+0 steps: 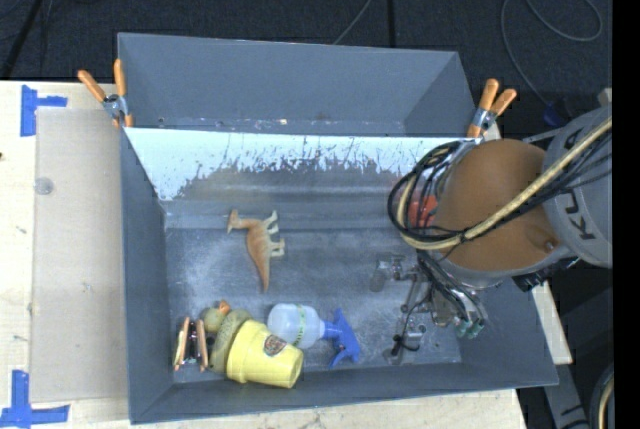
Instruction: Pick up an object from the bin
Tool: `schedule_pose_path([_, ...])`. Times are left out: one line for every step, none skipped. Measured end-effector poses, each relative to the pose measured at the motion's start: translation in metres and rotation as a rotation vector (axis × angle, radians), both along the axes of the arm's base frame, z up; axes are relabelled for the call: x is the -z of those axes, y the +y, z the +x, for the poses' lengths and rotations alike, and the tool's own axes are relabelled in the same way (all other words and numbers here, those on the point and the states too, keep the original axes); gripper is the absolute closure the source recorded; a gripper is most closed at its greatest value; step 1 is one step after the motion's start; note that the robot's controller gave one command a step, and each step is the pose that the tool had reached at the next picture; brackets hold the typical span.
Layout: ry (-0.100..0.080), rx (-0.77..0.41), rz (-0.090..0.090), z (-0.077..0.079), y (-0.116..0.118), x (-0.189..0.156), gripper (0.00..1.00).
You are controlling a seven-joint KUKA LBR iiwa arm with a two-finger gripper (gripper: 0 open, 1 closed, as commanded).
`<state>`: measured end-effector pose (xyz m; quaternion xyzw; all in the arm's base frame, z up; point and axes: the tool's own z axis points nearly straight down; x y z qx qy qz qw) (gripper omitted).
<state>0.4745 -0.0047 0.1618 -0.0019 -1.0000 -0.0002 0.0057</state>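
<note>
My gripper hangs low over the bin floor at the right, under the arm's orange cover. It stands open with nothing between its fingers. Nearest to it, just to its left, a small clear spray bottle lies on its side, its blue trigger head pointing toward the gripper. A tan toy dinosaur lies alone on the floor further left and higher up.
A yellow cup lies on its side against the front wall beside the bottle. A green-yellow toy and a small orange-and-black object lie crowded in the front left corner.
</note>
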Motion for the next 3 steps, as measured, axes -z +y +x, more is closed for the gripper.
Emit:
schedule_pose_path([-0.008, 0.000, 0.000, 0.002, 0.000, -0.004, 0.00])
schedule_pose_path([-0.008, -0.089, 0.000, 0.018, 0.024, 0.031, 0.00])
schedule_pose_path([-0.004, -0.316, 0.003, 0.011, 0.035, 0.065, 0.00])
